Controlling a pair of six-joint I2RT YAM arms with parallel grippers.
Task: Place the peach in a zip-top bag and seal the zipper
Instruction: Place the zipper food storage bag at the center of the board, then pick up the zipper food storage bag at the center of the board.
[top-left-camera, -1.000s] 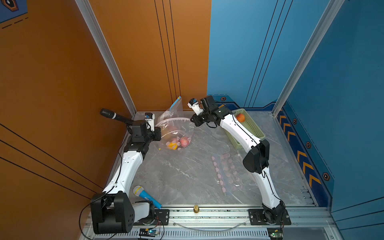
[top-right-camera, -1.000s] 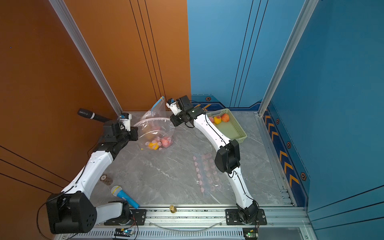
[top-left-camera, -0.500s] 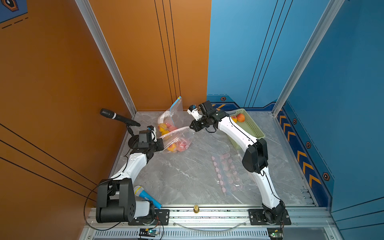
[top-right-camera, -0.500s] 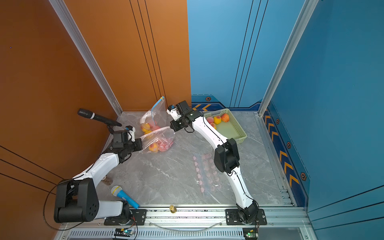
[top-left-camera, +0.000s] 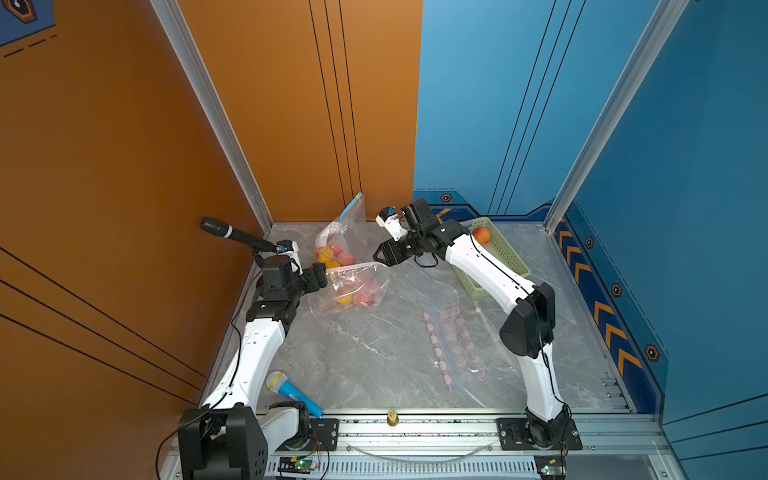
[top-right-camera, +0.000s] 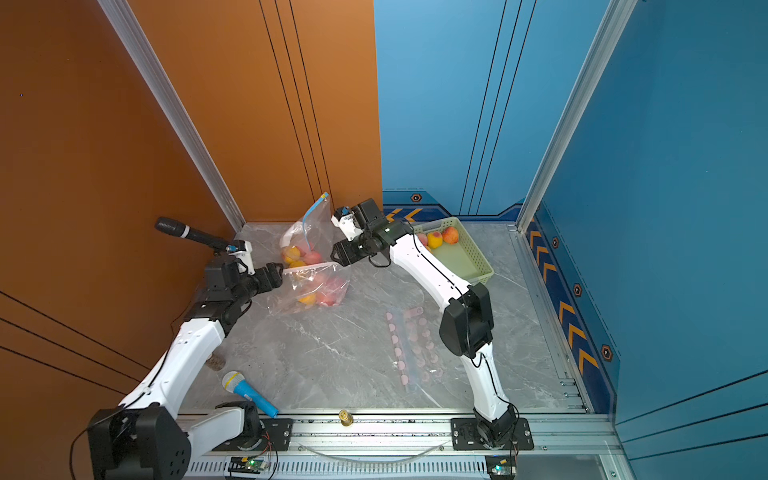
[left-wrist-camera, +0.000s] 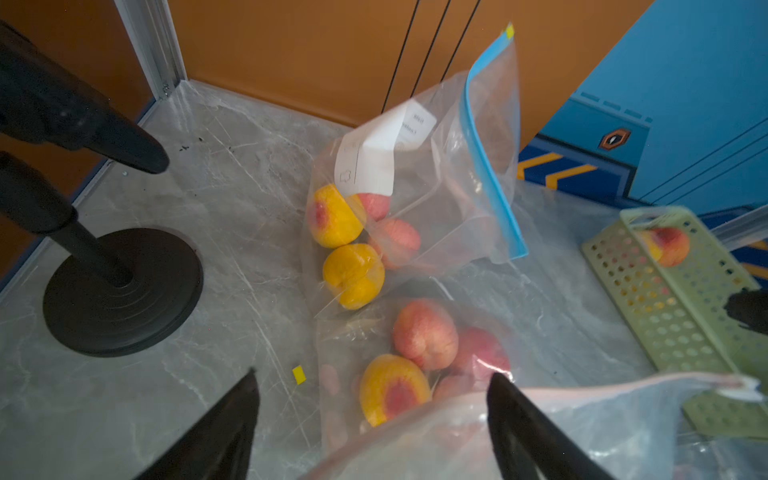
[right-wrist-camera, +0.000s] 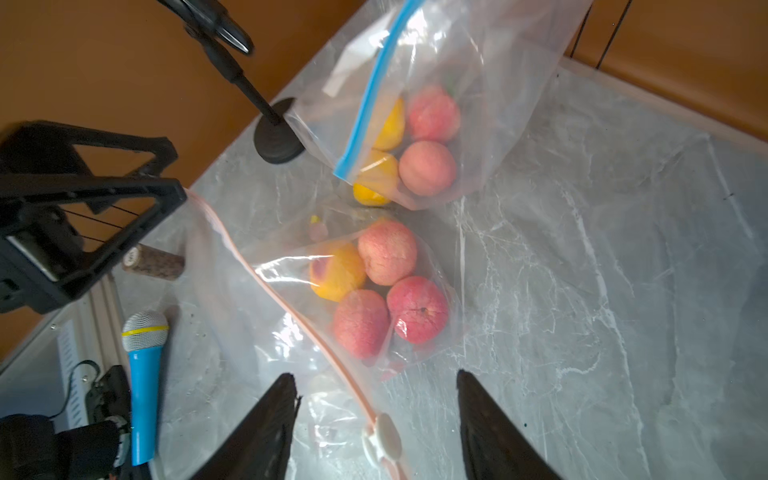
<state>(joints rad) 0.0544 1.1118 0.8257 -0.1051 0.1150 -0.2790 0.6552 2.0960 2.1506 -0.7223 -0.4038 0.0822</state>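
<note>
The left gripper (top-left-camera: 320, 277), clamped a second ago, now stands open just left of the pink-zip bag (top-left-camera: 353, 291), which has dropped onto the table (top-left-camera: 374, 353) with the peaches (right-wrist-camera: 388, 251) inside. Just right of the bag the right gripper (top-left-camera: 380, 255) has let go too, jaws apart. Bagging looks done; whether the zipper (right-wrist-camera: 249, 270) is sealed end to end I cannot tell through creased plastic.

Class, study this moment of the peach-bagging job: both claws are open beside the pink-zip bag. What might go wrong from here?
1. Left claw and right claw stand open, so the pink-zip bag lies unheld; I cannot tell whether its zipper is fully shut, so peaches might spill if it is moved.
2. The blue-zip bag stands upright close to the right claw; a careless swing could topple it.
</note>
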